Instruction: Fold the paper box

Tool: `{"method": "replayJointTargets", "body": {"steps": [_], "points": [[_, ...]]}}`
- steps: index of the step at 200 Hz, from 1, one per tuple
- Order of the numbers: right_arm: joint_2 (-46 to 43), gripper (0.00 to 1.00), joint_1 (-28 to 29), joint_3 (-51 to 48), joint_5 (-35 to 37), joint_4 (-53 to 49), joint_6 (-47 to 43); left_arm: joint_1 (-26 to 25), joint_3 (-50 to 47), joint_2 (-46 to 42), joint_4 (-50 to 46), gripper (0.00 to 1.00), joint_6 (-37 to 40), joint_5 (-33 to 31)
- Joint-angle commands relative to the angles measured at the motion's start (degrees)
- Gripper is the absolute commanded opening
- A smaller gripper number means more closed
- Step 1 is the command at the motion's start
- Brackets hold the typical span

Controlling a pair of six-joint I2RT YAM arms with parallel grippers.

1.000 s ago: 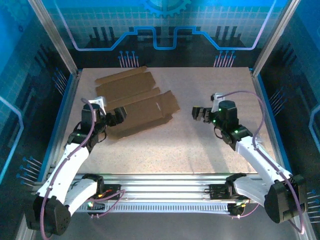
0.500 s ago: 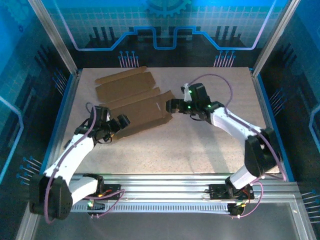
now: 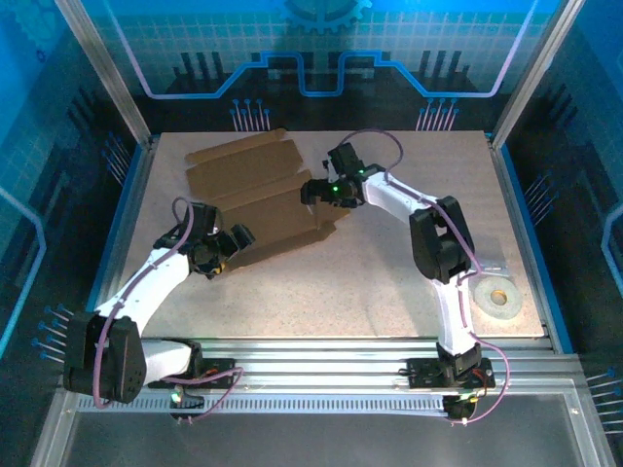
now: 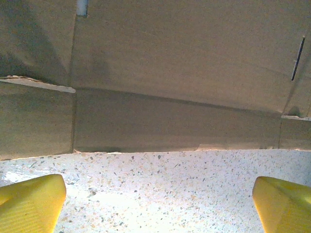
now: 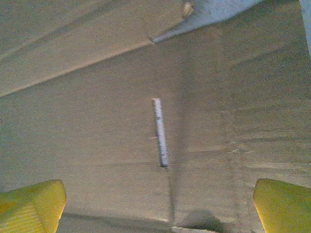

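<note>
So, paper box [image 3: 255,199] lying opened out on far left part of table [image 3: 389,282], flaps spread. Left gripper [image 3: 234,239] sits at box's near edge, yellow fingertips [image 4: 29,204] wide apart over bare speckled tabletop, cardboard edge just ahead, no contact. Right gripper [image 3: 311,191] hangs over box's right end, its fingers [image 5: 282,204] spread too, nothing between them, brown cardboard with thin slot [image 5: 160,132] underneath. Roll of tape [image 3: 497,298] near right front corner, well apart from box.
</note>
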Motion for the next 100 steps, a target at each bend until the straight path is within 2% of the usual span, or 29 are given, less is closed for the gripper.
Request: {"method": "replayJointTargets", "body": {"steps": [1, 55, 100], "points": [[1.9, 1.0, 0.2, 2.0, 2.7, -4.9, -0.5, -0.6, -0.9, -1.1, -0.6, 0.99, -1.3, 1.6], [-0.4, 1.0, -1.8, -5.7, 3.9, -3.1, -0.4, -3.2, -2.0, -1.4, 1.0, 0.99, -2.0, 1.4], [-8.9, 1.0, -6.0, -20.1, 4.8, 2.0, 0.4, -5.1, -2.2, -1.8, 1.8, 0.99, -3.0, 0.6]]}}
